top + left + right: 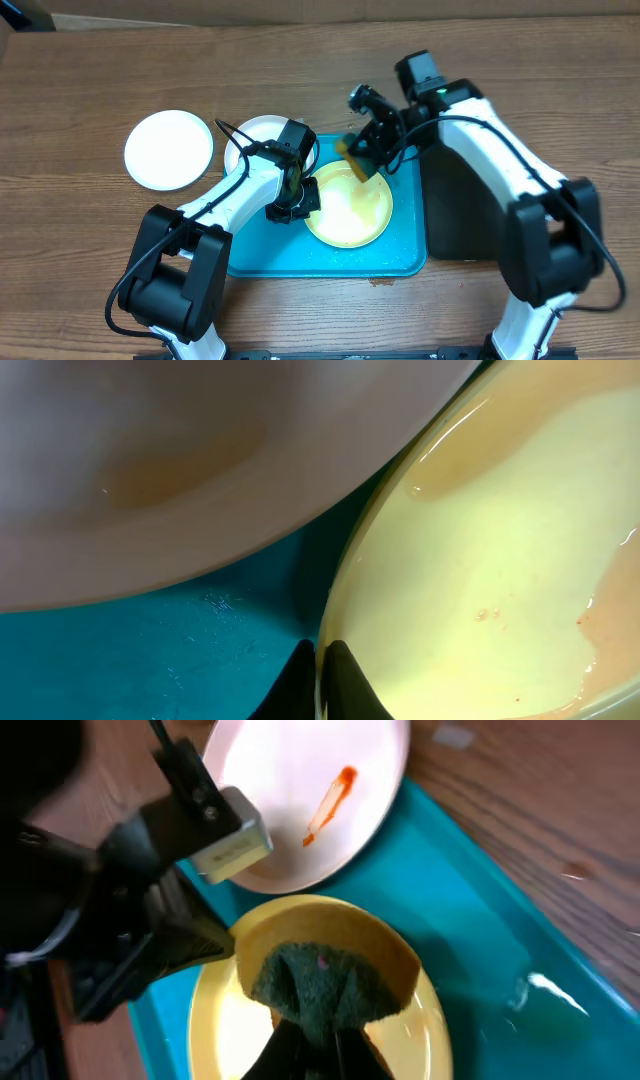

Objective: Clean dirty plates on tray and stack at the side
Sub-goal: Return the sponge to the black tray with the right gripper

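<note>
Overhead: round yellow plate (pixel 350 212) on blue plastic tray (pixel 265 255).
Left jaws pinch its rim; right jaws pinch a green sponge (pixel 315 982).

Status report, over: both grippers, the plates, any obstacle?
Left gripper shut on yellow plate rim. Right gripper shut on sponge, sponge above that plate. Smeared white plate sits at tray corner, close to left gripper.

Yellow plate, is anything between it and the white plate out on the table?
Yes: the smeared white plate, at the far left corner of the tray, lies between the yellow plate and the bare white plate.
</note>
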You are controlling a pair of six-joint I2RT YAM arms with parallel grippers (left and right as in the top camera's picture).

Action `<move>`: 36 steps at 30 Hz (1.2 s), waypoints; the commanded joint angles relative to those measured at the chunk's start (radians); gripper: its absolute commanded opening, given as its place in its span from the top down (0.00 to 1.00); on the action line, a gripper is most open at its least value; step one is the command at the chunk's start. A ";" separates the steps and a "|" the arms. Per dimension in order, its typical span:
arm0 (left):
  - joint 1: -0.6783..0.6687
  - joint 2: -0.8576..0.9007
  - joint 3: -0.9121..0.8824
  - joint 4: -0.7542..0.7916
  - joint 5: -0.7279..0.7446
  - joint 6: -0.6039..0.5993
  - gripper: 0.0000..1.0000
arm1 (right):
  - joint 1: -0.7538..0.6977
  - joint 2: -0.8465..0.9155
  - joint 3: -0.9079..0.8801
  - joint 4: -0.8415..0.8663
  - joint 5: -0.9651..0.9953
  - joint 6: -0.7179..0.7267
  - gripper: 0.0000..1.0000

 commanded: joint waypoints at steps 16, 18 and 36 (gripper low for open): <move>-0.013 -0.004 -0.005 0.010 -0.010 0.017 0.63 | -0.378 -0.170 -0.147 -0.172 0.385 0.407 0.96; -0.013 -0.004 -0.005 0.009 -0.010 0.017 0.63 | -0.357 -0.170 -0.232 -0.106 0.411 0.437 0.96; -0.013 -0.004 -0.005 0.006 -0.010 0.025 0.63 | -0.267 -0.170 -0.367 -0.056 0.621 0.589 0.36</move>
